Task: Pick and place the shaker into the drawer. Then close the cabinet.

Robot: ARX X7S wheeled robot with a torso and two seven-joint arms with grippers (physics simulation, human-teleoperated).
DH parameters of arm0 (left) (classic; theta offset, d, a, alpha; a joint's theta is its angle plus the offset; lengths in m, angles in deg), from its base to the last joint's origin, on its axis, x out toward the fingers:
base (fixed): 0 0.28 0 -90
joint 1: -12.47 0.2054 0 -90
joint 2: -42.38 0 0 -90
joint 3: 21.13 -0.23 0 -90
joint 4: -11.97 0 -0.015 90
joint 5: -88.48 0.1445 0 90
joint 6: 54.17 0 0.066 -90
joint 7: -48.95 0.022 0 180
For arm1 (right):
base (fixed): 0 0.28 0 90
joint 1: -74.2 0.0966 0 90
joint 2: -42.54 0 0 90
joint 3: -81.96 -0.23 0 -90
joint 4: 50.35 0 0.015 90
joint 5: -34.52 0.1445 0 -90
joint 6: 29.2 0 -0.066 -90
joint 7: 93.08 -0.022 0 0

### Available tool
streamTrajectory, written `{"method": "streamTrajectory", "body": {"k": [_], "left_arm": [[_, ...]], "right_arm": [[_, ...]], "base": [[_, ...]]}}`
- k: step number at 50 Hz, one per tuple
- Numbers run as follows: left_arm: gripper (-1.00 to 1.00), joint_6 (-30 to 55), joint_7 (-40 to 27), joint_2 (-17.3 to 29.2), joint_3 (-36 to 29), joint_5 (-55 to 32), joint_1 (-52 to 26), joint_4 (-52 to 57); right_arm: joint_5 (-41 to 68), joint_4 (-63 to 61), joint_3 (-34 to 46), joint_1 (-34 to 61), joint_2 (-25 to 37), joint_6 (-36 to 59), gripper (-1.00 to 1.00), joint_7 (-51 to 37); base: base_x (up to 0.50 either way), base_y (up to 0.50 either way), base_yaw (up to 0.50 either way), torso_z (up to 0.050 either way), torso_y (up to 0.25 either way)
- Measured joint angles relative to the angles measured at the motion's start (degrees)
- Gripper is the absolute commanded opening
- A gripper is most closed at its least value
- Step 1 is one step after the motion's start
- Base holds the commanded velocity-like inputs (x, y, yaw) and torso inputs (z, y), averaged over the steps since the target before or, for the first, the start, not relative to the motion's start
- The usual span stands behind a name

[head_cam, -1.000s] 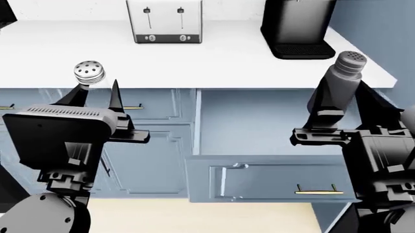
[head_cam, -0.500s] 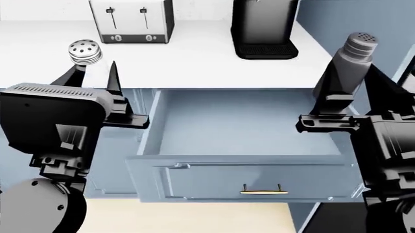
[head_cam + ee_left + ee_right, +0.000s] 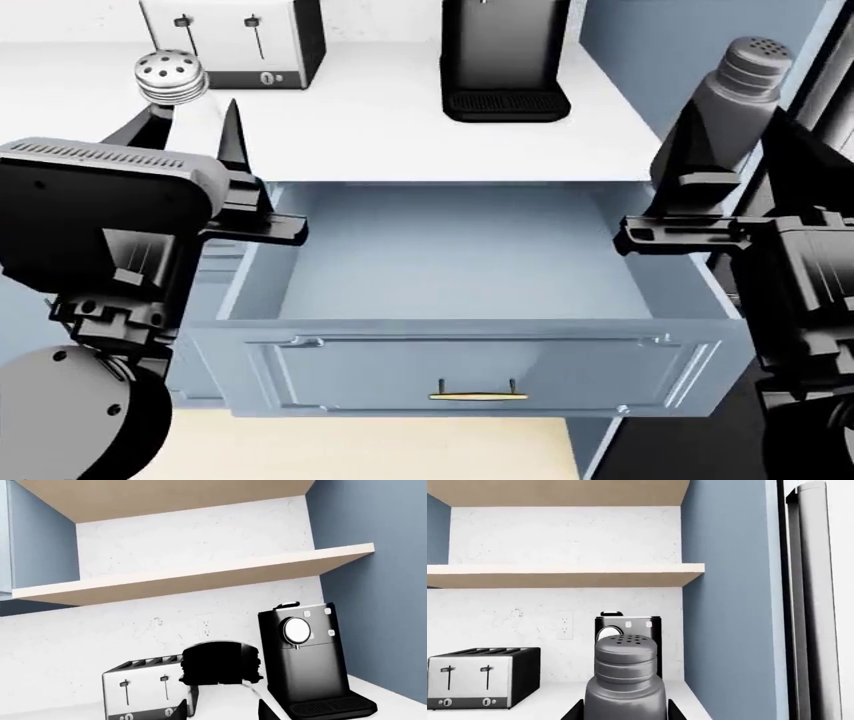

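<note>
Right pincer [image 3: 721, 150] clamps shaker [image 3: 742, 85] upright at 2 o'clock, raised for lowering into open drawer [image 3: 454, 262]. Left pincer [image 3: 194, 135] closed on white shaker, parked over bench [image 3: 374, 130].

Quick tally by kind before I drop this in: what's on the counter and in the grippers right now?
Shakers: 2, one in the left gripper, one in the right gripper
Toasters: 1
Coffee machines: 1
Total: 4
</note>
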Motion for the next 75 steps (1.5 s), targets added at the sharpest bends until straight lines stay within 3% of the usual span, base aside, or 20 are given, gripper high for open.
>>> {"method": "streamTrajectory", "body": {"k": [33, 46, 54, 64, 75], "left_arm": [[-1.00, 1.45, -0.84, 0.14, -0.38, -1.30, -2.47, 0.09], [-1.00, 4.08, -1.94, 0.39, -0.12, -3.71, -4.49, 0.84], [-1.00, 12.82, -5.40, 1.08, 1.89, -14.55, -11.70, 1.43], [-1.00, 25.36, -9.89, 1.63, 0.67, -30.51, -25.49, -3.14], [-1.00, 32.52, -6.80, 2.01, -4.48, -35.85, -35.04, -8.81]], "right_arm": [[1.04, -0.09, 0.23, 1.23, 0.87, -0.10, -1.00, -0.91], [4.15, -0.57, -0.70, 2.80, 2.26, 0.72, -1.00, -2.24], [12.60, 0.07, -1.53, 8.60, 6.42, 3.62, -1.00, -4.56], [23.03, 4.01, 2.72, 22.89, 10.75, 9.87, -1.00, -7.01], [26.83, 7.66, 10.24, 36.82, 11.69, 17.63, -1.00, -4.11]], "base": [[0.38, 0.00, 0.00, 0.000, 0.001], [0.04, 0.00, 0.00, 0.001, 0.001], [0.00, 0.00, 0.00, 0.000, 0.000], [0.00, 0.00, 0.00, 0.000, 0.000], [0.00, 0.00, 0.00, 0.000, 0.000]]}}
